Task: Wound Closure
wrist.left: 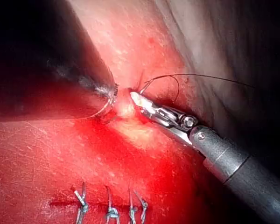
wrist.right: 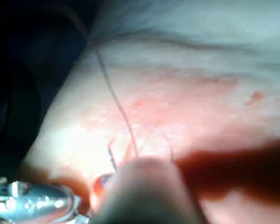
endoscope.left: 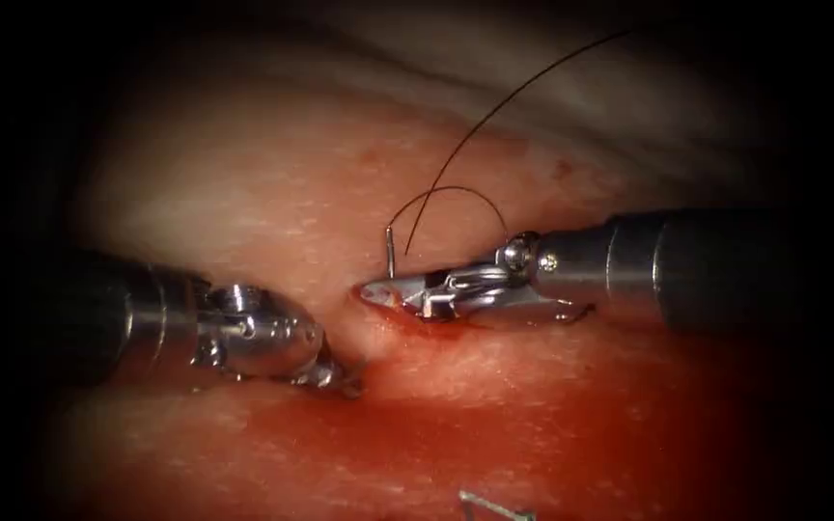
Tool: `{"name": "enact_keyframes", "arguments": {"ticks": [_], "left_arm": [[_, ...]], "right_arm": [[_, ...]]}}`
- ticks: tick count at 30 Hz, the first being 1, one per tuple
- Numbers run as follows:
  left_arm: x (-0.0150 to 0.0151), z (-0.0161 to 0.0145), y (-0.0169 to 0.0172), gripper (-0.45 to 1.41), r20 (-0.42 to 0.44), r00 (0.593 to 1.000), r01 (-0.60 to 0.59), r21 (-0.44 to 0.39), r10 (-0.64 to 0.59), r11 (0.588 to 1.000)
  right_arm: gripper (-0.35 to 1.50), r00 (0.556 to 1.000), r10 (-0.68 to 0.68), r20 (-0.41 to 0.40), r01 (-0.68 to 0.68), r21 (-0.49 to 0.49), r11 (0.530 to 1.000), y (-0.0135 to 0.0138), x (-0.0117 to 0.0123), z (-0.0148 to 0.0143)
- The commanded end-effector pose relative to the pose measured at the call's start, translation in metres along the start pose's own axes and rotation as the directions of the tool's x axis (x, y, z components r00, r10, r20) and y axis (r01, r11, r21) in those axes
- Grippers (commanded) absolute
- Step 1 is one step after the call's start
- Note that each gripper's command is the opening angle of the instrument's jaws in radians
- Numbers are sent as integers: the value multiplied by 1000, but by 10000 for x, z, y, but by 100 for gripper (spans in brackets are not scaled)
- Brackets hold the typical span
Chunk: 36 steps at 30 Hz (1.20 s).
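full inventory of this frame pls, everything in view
tissue: 1, pink to red, under everything
red fluid: 1 patch, red, on the tissue beneath the right hand
needle: 1, grey metal, visible part stands upright just above the right hand's tip; lower part hidden, so whether it is held or in the tissue is unclear
thread: 1, dark, loops above the right hand, then runs up and away to the right
stitches: at least three, grey knots, in a row on the tissue
left hand: 1, silver, tip against the tissue; hold unclear
right hand: 1, silver, lying low over the tissue; hold unclear
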Motion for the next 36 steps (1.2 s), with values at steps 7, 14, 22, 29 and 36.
{"name": "enact_keyframes", "arguments": {"ticks": [7, 14, 22, 29, 36], "left_arm": [[0, 1, 3, -35, -20, 1000, 0, -8, 0, 1000], [-4, -17, -8, -10, -115, 989, -89, 21, 91, 996], [-16, -30, -24, 18, -305, 891, -325, 89, 336, 942], [-18, -28, -29, 39, -409, 761, -463, 202, 504, 863], [-9, -11, -18, 49, -487, 714, -474, 194, 503, 859]], "right_arm": [[120, 890, -427, -161, 441, 60, 896, -2, 19, 1], [126, 539, -829, -151, 822, -121, 557, -8, 30, -42], [135, 478, -876, 65, 866, -200, 458, -9, 9, -57], [125, 473, -874, 112, 878, -143, 457, -8, -17, -48], [121, 469, -876, 116, 880, -144, 452, -7, -17, -74]]}}
